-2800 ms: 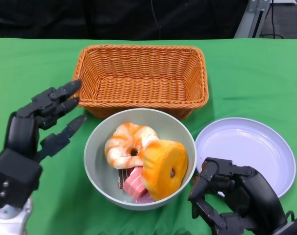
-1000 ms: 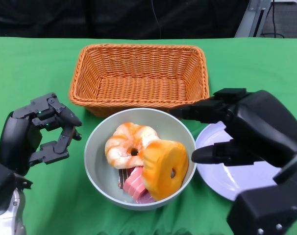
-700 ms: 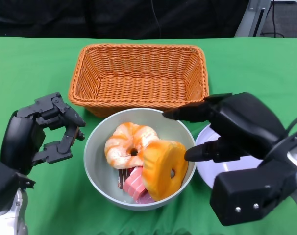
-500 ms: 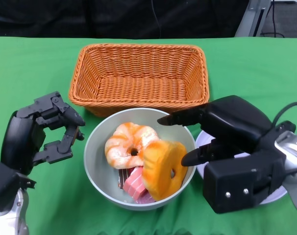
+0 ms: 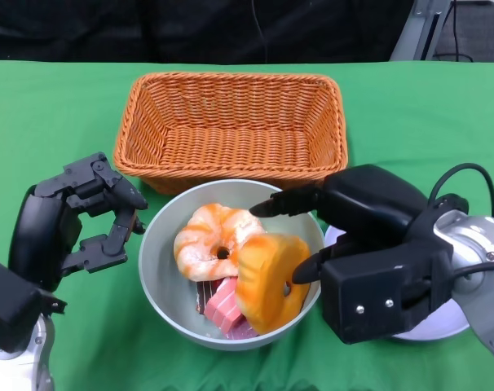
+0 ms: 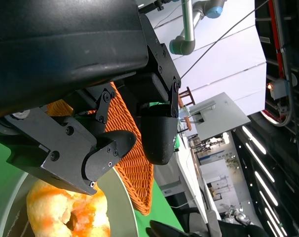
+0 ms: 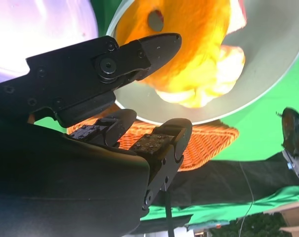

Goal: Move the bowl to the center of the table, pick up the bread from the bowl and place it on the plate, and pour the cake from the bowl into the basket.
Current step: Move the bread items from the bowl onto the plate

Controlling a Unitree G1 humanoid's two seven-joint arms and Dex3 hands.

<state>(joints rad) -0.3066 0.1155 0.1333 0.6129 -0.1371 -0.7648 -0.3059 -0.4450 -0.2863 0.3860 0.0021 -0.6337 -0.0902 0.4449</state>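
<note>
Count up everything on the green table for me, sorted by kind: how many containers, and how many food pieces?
Containers: 3, namely the basket, the bowl and the plate.
Bread rings: 2, the pale glazed one and the orange one.
Cake pieces: at least 1, the pink cake, partly hidden.
Total: 6.

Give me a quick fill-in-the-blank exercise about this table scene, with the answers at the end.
1. The wicker basket holds ____.
2. The two ring-shaped breads and the pink cake slices lie in the grey ____.
3. The right hand partly covers the white ____.
4. The left hand sits beside the bowl and holds ____.

Missing words: nothing; bowl; plate; nothing
</note>
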